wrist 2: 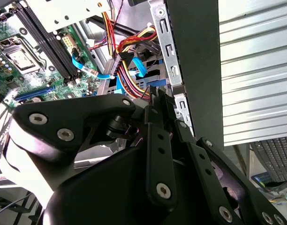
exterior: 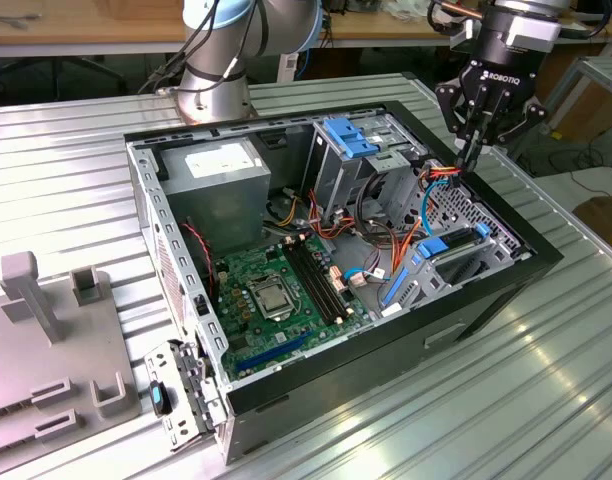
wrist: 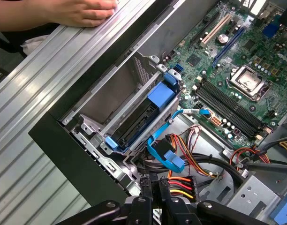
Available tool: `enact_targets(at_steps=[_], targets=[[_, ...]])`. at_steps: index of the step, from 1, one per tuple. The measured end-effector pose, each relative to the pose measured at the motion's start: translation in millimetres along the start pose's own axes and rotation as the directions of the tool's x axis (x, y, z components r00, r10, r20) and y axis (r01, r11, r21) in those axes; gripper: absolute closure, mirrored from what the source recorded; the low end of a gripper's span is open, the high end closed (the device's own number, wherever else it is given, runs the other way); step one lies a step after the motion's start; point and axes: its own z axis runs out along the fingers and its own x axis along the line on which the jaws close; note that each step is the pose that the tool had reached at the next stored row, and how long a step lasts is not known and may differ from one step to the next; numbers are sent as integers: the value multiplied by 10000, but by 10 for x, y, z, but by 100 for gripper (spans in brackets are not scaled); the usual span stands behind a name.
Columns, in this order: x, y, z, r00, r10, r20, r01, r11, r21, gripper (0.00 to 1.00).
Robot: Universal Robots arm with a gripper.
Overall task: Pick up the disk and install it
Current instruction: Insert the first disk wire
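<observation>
Inside the open computer case (exterior: 386, 360), the fingers (wrist: 148, 190) were closed together, holding power cables; just ahead of them the blue-framed disk (wrist: 134, 123) seemingly sat in the drive cage (wrist: 110, 93), its long edge slanting across their line.

Open computer case (exterior: 506, 290) lies on the ribbed metal tabletop (exterior: 546, 400), motherboard (exterior: 276, 290) exposed; tool (exterior: 470, 152) hangs over its far corner at the exterior view's right, fingers (exterior: 474, 125) drawn together on orange cables (exterior: 441, 172); grey power supply (exterior: 221, 175) sits inside.
</observation>
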Motion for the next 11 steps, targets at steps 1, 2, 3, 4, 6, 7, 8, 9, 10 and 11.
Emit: enact_targets(at_steps=[1, 2, 3, 4, 6, 7, 8, 9, 10, 11], targets=[[1, -1, 0, 10000, 0, 0, 0, 10000, 1, 83], [1, -2, 0, 10000, 0, 0, 0, 10000, 1, 83], [2, -2, 0, 10000, 0, 1, 0, 10000, 1, 83], [3, -3, 0, 10000, 0, 1, 0, 10000, 0, 83], [6, -7, -1, 10000, -1, 0, 1, 10000, 0, 83], [7, -7, -1, 10000, 1, 0, -1, 10000, 0, 83], [7, -7, -1, 10000, 1, 1, -1, 10000, 0, 83], [10, -5, 0, 10000, 1, 0, -1, 10000, 0, 83], [13, -3, 1, 10000, 1, 0, -1, 10000, 0, 83], [21, 3, 4, 10000, -1, 1, 1, 10000, 1, 83]])
